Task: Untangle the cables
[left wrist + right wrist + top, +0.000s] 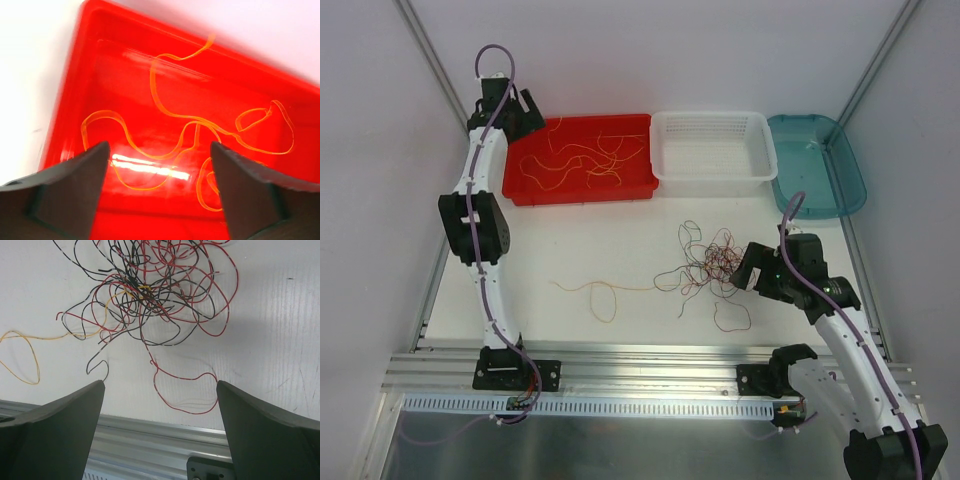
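White table [580,250], overhead: knotted red-black cables [710,265] right of centre, one yellow strand [600,290] trailing left. More yellow strands [585,160] in red bin [575,195], upper left.

Left wrist: left gripper [157,147] spread wide, empty, over bin.

Right wrist: right gripper [160,385] fully spread, empty, just below cables.

Probably feather-light, limp, springy, snag-prone. Best pinched at loose red tail [185,376] on lower edge, not in the knot.
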Robot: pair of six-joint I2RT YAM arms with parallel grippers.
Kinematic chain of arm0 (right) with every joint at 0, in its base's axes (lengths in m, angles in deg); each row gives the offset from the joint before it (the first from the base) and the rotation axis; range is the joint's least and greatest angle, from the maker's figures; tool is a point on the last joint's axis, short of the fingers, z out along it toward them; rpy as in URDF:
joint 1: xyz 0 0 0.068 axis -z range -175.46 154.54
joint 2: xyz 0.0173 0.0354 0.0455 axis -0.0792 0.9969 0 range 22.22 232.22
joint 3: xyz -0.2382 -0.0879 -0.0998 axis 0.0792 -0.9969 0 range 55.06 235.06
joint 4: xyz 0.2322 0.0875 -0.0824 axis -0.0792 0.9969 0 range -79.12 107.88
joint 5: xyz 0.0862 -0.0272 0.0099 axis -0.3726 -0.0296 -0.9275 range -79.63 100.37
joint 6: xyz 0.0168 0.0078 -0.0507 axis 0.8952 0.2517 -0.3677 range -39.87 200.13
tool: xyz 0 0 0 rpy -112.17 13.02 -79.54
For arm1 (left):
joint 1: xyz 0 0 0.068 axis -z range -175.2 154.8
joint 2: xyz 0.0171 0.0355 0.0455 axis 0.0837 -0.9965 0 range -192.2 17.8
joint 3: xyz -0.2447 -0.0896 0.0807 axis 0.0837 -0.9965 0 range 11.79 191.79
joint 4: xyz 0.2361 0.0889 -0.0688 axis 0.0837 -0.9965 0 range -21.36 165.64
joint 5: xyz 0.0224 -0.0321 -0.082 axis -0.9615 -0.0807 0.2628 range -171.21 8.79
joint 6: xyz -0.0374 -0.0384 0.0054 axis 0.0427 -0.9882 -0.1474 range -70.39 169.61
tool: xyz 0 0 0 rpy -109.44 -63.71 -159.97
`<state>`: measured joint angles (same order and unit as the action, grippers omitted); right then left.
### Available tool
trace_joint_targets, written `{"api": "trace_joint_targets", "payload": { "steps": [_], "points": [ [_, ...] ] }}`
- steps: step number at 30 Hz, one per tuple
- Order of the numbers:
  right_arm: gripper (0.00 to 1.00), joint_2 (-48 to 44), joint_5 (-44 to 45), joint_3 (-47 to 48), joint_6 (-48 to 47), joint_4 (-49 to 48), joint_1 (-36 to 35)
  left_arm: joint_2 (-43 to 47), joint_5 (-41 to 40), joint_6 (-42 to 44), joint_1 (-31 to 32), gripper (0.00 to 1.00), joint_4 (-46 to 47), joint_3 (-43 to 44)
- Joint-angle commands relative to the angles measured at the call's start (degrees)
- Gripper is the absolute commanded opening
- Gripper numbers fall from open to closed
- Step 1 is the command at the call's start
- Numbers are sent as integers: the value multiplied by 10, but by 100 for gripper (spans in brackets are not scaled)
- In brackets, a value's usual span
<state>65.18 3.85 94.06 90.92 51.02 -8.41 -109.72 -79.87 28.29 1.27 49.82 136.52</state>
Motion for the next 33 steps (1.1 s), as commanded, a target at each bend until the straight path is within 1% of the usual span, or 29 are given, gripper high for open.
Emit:
{"api": "trace_joint_targets", "payload": {
  "steps": [1, 3, 6, 7, 9, 10, 11, 12, 13, 14, 15, 16, 17, 18, 19, 20, 21, 22, 23, 24, 25, 26, 27, 28, 31, 32, 33],
  "points": [
    [100, 1, -4, 14, -12, -9, 1, 45, 8, -9, -11, 92, 29, -23],
    [100, 5, -2, 19, -18, -9, 1, 66, 25, 0, -10, 99, 29, -62],
    [100, 11, -2, 29, -27, -9, -1, 126, 49, 5, -7, 99, 29, -125],
    [100, 15, -1, 38, -29, -9, -1, 160, 62, 8, 0, 99, 29, -142],
    [100, 23, -2, 50, -37, -8, -2, 198, 70, 22, 14, 99, 28, -198],
    [100, 28, -2, 61, -39, -8, -7, 239, 78, 26, 23, 99, 29, -218],
    [100, 39, -2, 66, -43, -9, -9, 259, 81, 32, 33, 99, 28, -261],
    [100, 45, -2, 71, -49, -9, -12, 280, 82, 37, 56, 99, 28, -285],
    [100, 52, 1, 81, -49, -10, -20, 324, 82, 38, 69, 99, 28, -311],
    [100, 66, 12, 84, -49, -12, -26, 345, 82, 40, 100, 99, 28, -365],
    [100, 71, 20, 84, -45, -16, -34, 366, 81, 39, 115, 99, 29, -394],
    [100, 77, 27, 83, -36, -27, -49, 406, 79, 37, 134, 99, 29, -423],
    [100, 82, 36, 82, -32, -36, -58, 425, 74, 37, 151, 99, 29, -478],
    [100, 93, 44, 82, -26, -50, -73, 442, 70, 33, 188, 99, 29, -503],
    [100, 99, 54, 83, -16, -54, -81, 476, 67, 28, 206, 99, 29, -530],
    [100, 107, 82, 89, -11, -59, -88, 491, 65, 19, 224, 99, 29, -578],
    [100, 126, 89, 93, -11, -65, -95, 505, 64, 18, 266, 99, 30, -600],
    [100, 136, 94, 99, -12, -68, -96, 531, 60, 15, 286, 99, 29, -620],
    [100, 149, 105, 106, -22, -70, -97, 542, 55, 12, 311, 99, 30, -660],
    [99, 162, 112, 120, -28, -71, -96, 554, 51, 0, 330, 99, 30, -677],
    [99, 190, 119, 129, -37, -71, -97, 573, 47, -9, 370, 99, 29, -693],
    [98, 203, 133, 136, -53, -71, -97, 581, 44, -17, 388, 99, 28, -719],
    [98, 216, 136, 143, -64, -73, -96, 589, 37, -30, 405, 99, 30, -730],
    [97, 247, 136, 157, -73, -74, -96, 601, 24, -40, 438, 99, 30, -739],
    [93, 293, 132, 171, -93, -85, -96, 613, -3, -68, 476, 99, 30, -759],
    [92, 323, 117, 173, -96, -90, -97, 613, -10, -70, 497, 99, 30, -760],
    [92, 338, 110, 175, -98, -100, -96, 610, -11, -72, 505, 99, 31, -759]
  ]
}}
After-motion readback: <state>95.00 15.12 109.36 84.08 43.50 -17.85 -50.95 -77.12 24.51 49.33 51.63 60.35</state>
